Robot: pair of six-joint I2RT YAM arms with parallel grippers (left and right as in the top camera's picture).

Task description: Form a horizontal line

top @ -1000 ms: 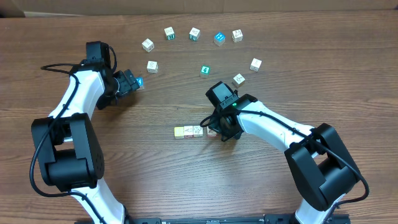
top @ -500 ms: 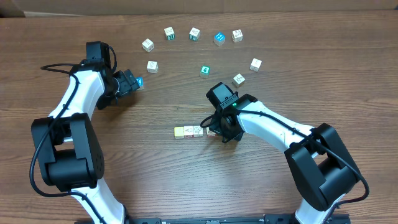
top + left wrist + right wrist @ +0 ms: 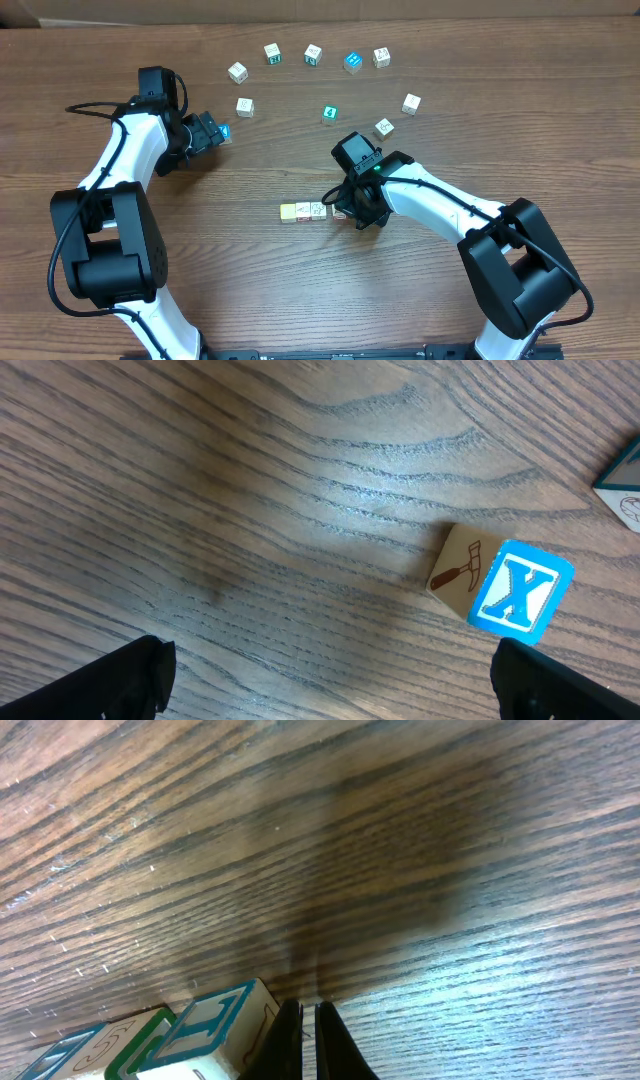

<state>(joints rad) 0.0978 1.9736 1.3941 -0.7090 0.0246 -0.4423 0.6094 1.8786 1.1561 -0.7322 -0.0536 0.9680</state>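
fig.: overhead and both wrist views. over the last second nothing moved; both arms and every cube sat where they had been. my right gripper (image 3: 350, 212) stayed pressed together and held nothing. its tips were down at table level, against or just beside the end cube (image 3: 215, 1025) of the line (image 3: 303, 211); i could not tell whether they touched. the line ran away from that gripper on the side opposite its arm. first came the end cube, partly hidden under the gripper from overhead, then two whitish cubes, then the yellow cube (image 3: 289, 212) farthest out. i counted four for certain. i judged the stillness to mean a nudge had finished or paused, with the row roughly straight and at least one cube yet to be fetched. my left gripper (image 3: 213, 133) stayed spread wide and empty. the x cube (image 3: 520, 600) lay ahead of its fingers and toward one side, not gripped. that cube was blue-faced, and i judged it no part of the line.

room: bare table (image 3: 250, 290) lay open beyond the yellow cube and on both sides of the row, so the line could grow either way. behind the right gripper the loose cubes (image 3: 384, 127) stood near, the closest just past its wrist; i judged that a lift would need to clear them. the far edge (image 3: 500, 18) lay well beyond the arc of cubes.
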